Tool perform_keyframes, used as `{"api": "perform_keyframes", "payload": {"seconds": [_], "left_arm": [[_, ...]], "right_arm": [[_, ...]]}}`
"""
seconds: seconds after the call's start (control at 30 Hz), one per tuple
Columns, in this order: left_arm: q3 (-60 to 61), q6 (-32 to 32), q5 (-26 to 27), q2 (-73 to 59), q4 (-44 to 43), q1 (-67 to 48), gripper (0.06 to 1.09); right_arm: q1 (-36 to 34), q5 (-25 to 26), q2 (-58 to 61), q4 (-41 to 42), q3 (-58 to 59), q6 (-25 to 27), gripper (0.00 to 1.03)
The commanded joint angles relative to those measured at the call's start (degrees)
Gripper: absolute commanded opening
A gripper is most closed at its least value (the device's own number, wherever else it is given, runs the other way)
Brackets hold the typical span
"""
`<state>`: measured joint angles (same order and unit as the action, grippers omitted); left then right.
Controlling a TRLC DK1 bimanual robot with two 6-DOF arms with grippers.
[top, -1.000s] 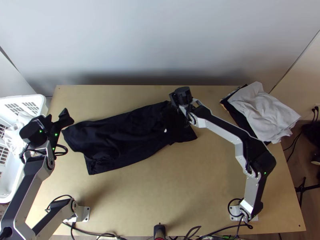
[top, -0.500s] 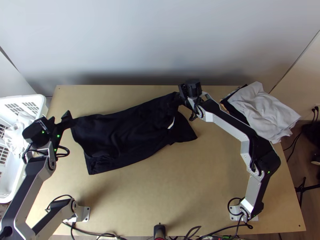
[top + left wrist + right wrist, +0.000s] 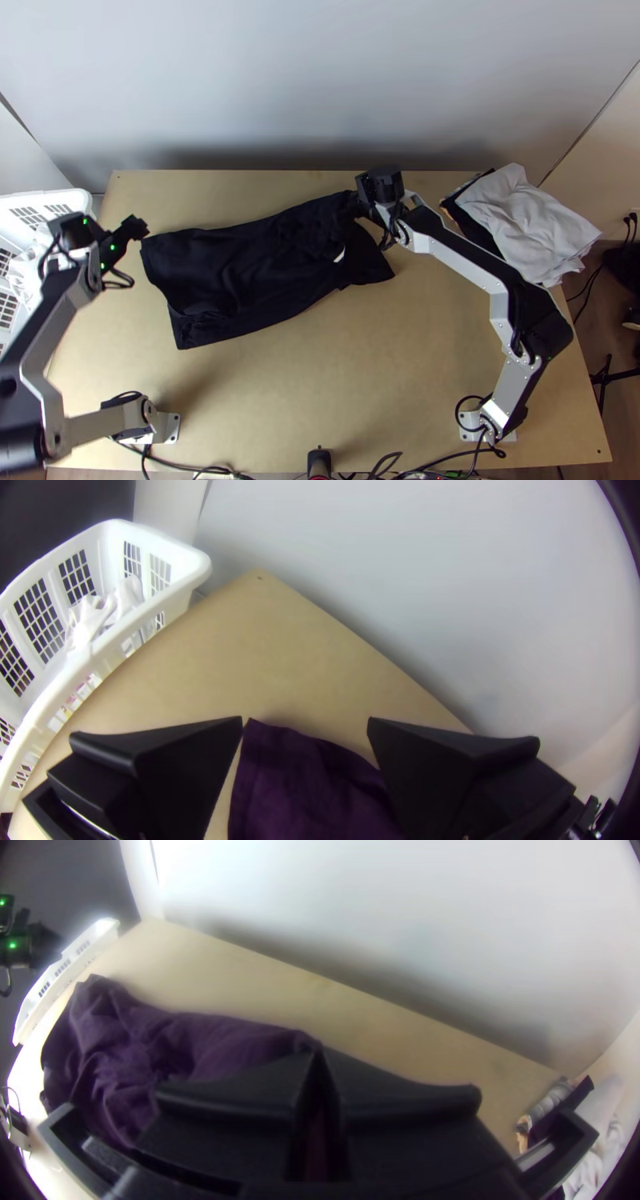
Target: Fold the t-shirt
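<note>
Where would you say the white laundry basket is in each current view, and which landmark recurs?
Top view: the white laundry basket at the left edge, beside the table.
Left wrist view: by the table's far corner.
Right wrist view: beyond the dark t-shirt.
Landmark: that t-shirt.

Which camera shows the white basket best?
The left wrist view: the basket appears large there, its grid walls and the white cloth inside plain to see. The top view cuts it at the left edge, partly behind the left arm; the right wrist view has it small and distant.

No readable text, labels or numbers.
</note>
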<state>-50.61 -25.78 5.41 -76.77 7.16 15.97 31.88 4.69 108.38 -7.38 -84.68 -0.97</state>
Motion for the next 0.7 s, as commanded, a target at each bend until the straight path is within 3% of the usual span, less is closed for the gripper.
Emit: {"api": "perform_keyframes", "payload": {"seconds": [0.0, 0.07, 0.13, 0.4, 0.67], "left_arm": [[-13.6, -2.6, 4.2, -11.9, 9.6, 0.7, 0.93], [-16.7, -4.2, 4.2, -15.2, 11.7, 0.9, 0.94], [-20.6, -5.1, 4.2, -19.1, 15.4, 1.3, 1.02], [-32.6, -8.5, 1.8, -29.3, 27.5, 2.5, 1.03], [-35.4, -8.8, 1.7, -32.7, 29.1, 3.2, 1.03]], "right_arm": [[0.6, 0.1, -3.2, 0.0, 3.1, -0.6, 0.03], [0.4, 0.1, -3.7, 0.0, 3.7, -0.6, 0.03], [0.3, 0.1, -4.3, 0.0, 4.4, -0.5, 0.03], [0.4, 0.1, -4.8, 0.0, 5.4, -0.8, 0.03], [0.7, 0.1, -4.6, 0.2, 5.0, -0.7, 0.03]]}}
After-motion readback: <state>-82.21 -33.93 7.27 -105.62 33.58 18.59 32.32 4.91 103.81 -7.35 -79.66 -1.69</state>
